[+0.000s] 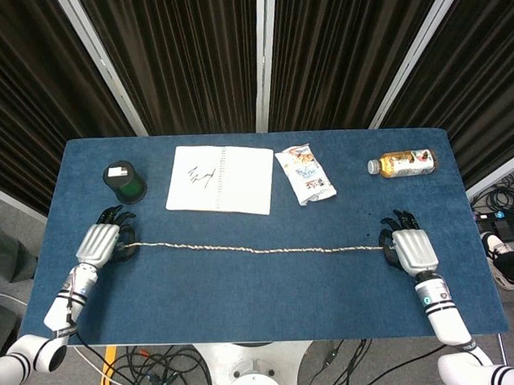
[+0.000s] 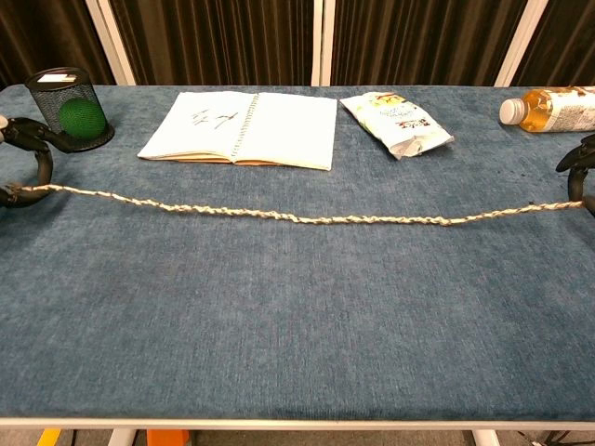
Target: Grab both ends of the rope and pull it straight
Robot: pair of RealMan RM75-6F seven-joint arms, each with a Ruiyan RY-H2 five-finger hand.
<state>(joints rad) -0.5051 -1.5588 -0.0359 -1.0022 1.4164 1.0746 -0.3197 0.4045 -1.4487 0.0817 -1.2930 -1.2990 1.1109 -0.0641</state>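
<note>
One rope (image 1: pixel 255 249) runs a little over half the width of the bench (image 1: pixel 261 311), lying across the blue cloth a little nearer than the middle. It is almost straight, with only a slight sag toward the near side around its centre, plain in the chest view (image 2: pixel 297 218). No loops or kinks show along it.

At the left end the left robot hand (image 1: pixel 101 243) has its dark fingers curled around the rope's tip, holding it just above or on the cloth; I cannot tell which. In the chest view only its curved fingers (image 2: pixel 37 153) show at the frame's left edge, with the rope end coming out from under them. At the right end the right robot hand (image 1: pixel 408 248) grips the other tip, back of the hand up, fingers bent down over it. The chest view catches just the fingertips (image 2: pixel 581 158) at the right edge.

Beyond the rope, toward the far side, an open spiral notebook (image 1: pixel 220 179) lies flat with some scribbles on its left page. Just right of it sits a snack packet (image 1: pixel 305 173), lying at an angle. Far right, a bottle of amber drink (image 1: pixel 401 163) lies on its side, cap pointing left. At the far left, a black mesh cup (image 2: pixel 65 110) stands upright with something green inside, just beyond the left robot hand.
</note>
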